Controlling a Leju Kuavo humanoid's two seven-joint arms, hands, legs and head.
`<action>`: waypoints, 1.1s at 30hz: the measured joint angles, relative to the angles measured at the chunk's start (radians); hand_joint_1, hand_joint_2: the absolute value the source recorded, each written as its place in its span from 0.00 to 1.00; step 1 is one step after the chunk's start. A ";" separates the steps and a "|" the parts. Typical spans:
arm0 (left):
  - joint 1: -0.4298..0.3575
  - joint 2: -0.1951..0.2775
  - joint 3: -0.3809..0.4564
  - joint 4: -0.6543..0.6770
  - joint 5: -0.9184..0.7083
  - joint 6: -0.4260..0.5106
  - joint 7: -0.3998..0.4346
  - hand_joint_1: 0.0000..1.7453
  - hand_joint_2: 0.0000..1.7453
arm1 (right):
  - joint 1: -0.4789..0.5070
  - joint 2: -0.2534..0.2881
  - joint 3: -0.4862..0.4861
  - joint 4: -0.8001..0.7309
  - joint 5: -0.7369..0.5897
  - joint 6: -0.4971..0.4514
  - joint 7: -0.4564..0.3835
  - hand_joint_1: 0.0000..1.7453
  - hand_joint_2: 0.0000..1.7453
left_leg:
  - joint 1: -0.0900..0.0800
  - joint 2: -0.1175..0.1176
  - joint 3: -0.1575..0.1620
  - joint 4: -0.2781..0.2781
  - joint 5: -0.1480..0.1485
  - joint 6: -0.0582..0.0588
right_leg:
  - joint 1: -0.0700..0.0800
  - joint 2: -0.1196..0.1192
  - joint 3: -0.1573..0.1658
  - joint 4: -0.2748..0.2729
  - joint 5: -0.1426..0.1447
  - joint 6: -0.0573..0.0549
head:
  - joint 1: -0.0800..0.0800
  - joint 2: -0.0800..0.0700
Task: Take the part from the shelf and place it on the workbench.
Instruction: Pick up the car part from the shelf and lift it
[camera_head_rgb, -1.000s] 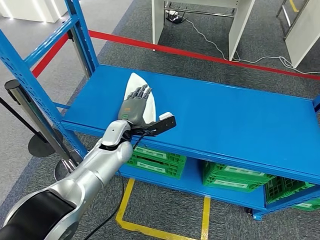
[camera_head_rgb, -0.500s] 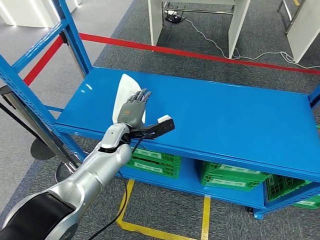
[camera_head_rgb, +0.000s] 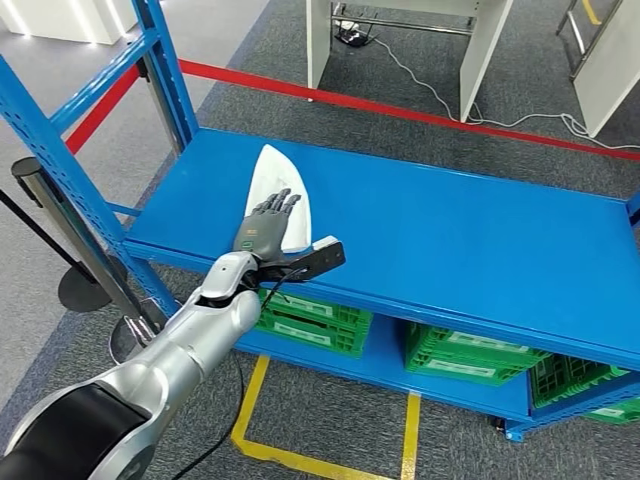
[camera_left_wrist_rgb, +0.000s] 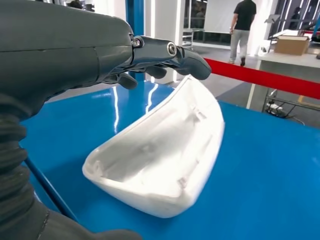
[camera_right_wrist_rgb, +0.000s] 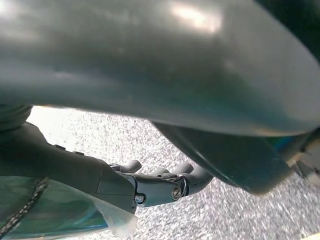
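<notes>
Left robot hand (camera_head_rgb: 266, 226) hovers over the near end of the part (camera_head_rgb: 278, 192), fingers (camera_left_wrist_rgb: 177, 52) spread and extended, nothing held. In the left wrist view the fingers sit above the part's raised rim with a visible gap; contact is not made.

Part: white, curved shell, hollow side up, lying flat on the top deck of the blue shelf (camera_head_rgb: 453, 240), near the shelf's left end and close to its front edge.

Right robot hand (camera_right_wrist_rgb: 151, 187) hangs over grey carpet, fingers loosely curled with nothing in them.

Step in hand, as judged: the reach and grasp. To do it well:
- lower the hand until the fingers cross the far rim and the thumb comes under or against the near rim;
- close across the narrow width, not along the length;
- grip gently, since the shell looks thin and smooth and may slide on the glossy deck;
- lift straight up before drawing back, to clear the shelf edge.

Containers: green crates (camera_head_rgb: 317, 322) stand on the lower shelf level, under the deck. Their contents are hidden from this angle.
</notes>
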 joint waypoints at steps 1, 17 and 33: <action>0.002 0.000 0.000 0.002 0.000 -0.001 0.001 0.00 1.00 | 0.000 0.000 0.000 0.000 0.000 0.000 0.000 0.00 0.00 | -0.001 0.000 0.000 0.000 0.000 0.001 | -0.001 0.000 -0.032 0.065 -0.024 0.003 | 0.000 0.000; 0.019 0.014 0.020 0.025 0.028 0.001 0.004 0.00 1.00 | 0.001 0.000 -0.009 0.000 0.005 -0.002 0.000 0.00 0.00 | -0.001 0.001 -0.126 0.287 -0.141 -0.052 | -0.004 0.003 0.081 -0.150 0.083 -0.041 | -0.007 0.000; 0.047 0.053 0.076 0.045 0.062 0.002 -0.005 0.00 1.00 | 0.003 0.001 -0.026 0.000 0.011 -0.012 -0.001 0.00 0.00 | -0.003 0.001 -0.004 0.002 -0.001 0.002 | 0.000 0.001 -0.056 0.118 -0.042 0.003 | 0.000 0.000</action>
